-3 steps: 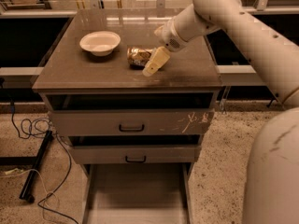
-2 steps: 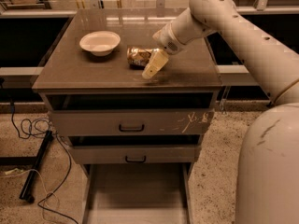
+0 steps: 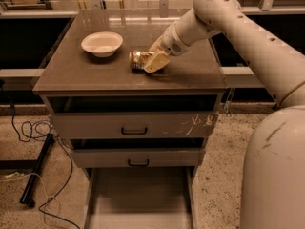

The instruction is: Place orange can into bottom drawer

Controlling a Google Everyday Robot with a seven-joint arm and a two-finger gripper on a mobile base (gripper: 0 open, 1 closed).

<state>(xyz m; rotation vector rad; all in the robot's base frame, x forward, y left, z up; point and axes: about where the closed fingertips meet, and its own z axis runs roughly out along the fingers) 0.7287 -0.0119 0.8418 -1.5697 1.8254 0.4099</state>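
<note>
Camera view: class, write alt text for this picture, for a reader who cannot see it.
The robot's gripper is at the orange can lying on the cabinet top, near a white bowl. Below, the bottom drawer stands pulled out.

Orange can [image 3: 137,59]: looked shiny, metallic.
Gripper [image 3: 155,61]: matt cream casing, sat at the can's 3 o'clock.
Cabinet top [image 3: 95,75]: was smooth, faintly glossy.
</note>
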